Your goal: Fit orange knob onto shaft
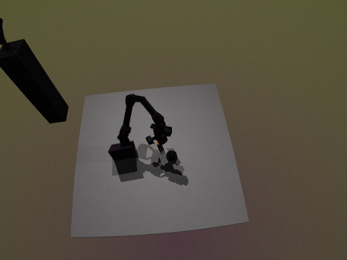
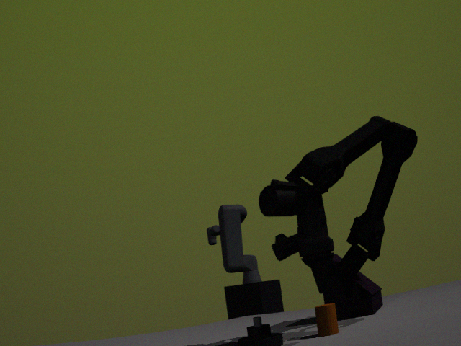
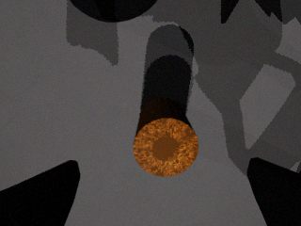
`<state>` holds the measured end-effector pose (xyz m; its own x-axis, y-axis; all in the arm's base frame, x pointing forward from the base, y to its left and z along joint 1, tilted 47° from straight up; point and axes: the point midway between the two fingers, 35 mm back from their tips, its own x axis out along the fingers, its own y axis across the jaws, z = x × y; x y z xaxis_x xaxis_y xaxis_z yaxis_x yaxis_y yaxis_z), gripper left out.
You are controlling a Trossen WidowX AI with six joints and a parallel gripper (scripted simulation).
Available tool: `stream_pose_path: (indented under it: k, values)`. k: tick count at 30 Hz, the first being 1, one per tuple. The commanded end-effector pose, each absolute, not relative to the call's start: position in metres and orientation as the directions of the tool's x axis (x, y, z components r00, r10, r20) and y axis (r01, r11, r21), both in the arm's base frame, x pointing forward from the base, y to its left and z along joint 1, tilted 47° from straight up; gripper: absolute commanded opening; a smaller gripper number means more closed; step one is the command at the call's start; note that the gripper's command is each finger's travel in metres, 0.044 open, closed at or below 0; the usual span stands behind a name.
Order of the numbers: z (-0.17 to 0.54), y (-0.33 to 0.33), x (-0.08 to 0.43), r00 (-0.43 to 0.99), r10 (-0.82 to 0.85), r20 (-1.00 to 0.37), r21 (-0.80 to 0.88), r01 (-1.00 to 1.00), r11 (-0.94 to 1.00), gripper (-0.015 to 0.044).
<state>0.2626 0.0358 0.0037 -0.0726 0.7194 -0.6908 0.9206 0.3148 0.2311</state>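
Observation:
The orange knob (image 1: 158,143) (image 2: 326,319) (image 3: 166,147) stands upright on the pale mat. Its round top faces the wrist camera; its underside and hole are hidden. My gripper (image 2: 321,291) (image 3: 166,171) is open and empty above the knob, pointing down. In the wrist view the knob's top shows between the two fingers, slightly ahead of the line between their tips. The dark round pedestal (image 1: 171,155) (image 2: 260,339) (image 3: 113,8) stands a short way from the knob. Its shaft (image 2: 257,321) points up, with nothing on it; its flat side cannot be made out.
The pale mat (image 1: 196,201) lies under the arm, whose base box (image 1: 123,152) is at the left of the pedestal in the top view. A tall dark block (image 1: 36,80) stands beyond the mat. The exterior view shows a grey arm (image 2: 231,238) on a dark box (image 2: 253,299) in the background.

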Motion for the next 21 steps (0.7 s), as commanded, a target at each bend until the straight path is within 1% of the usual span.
stream_pose_path:
  k: [1, 21]
  values:
    - [-0.003, 0.044, 0.260, -0.077, 0.723, -0.687, 0.226, 0.922, 0.313, 0.0440]
    - [-0.024, 0.064, 0.260, -0.076, 0.721, -0.689, 0.226, 0.923, 0.313, 0.0440]
